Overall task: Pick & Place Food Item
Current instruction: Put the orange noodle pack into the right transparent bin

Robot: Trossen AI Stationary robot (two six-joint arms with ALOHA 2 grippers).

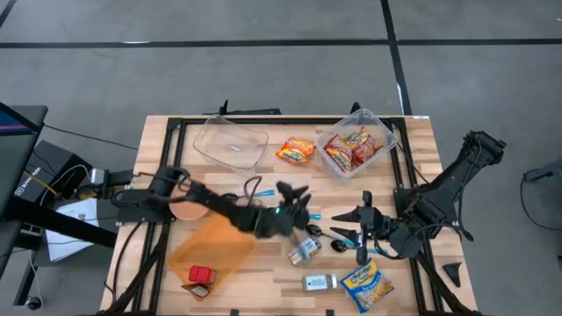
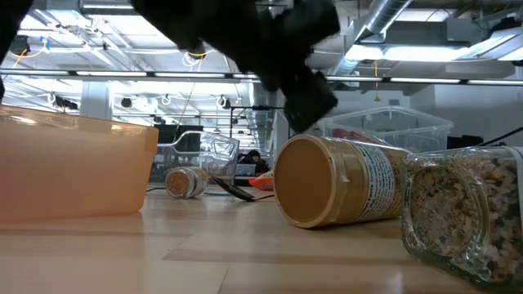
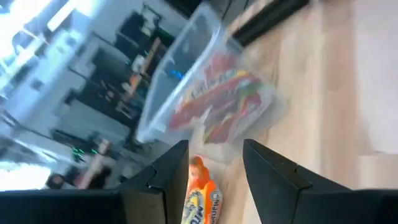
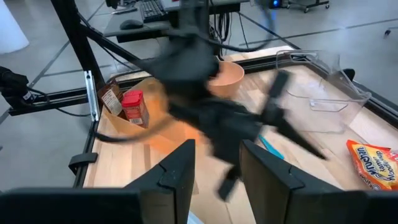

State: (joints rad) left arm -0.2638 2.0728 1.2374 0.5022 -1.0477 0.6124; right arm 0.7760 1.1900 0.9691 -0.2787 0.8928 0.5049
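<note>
**Floor:** What do your jaws look like?

**Me:** The left gripper (image 1: 297,200) is parted, nothing between its dark, flat fingers (image 3: 169,177). Just ahead of its jaws lies a glossy orange snack packet (image 1: 296,151), crinkled. Beyond that is a clear rigid plastic tub (image 1: 356,143) with red wrappers inside.

**Floor:** And the right?

**Me:** The right gripper (image 1: 362,216) also stands parted and empty. A small cylindrical jar with printed label (image 1: 304,250) lies on its side below the left jaws. A translucent orange bin (image 1: 211,253), smooth-walled, sits behind them on the pale wooden table (image 1: 263,281).
</note>
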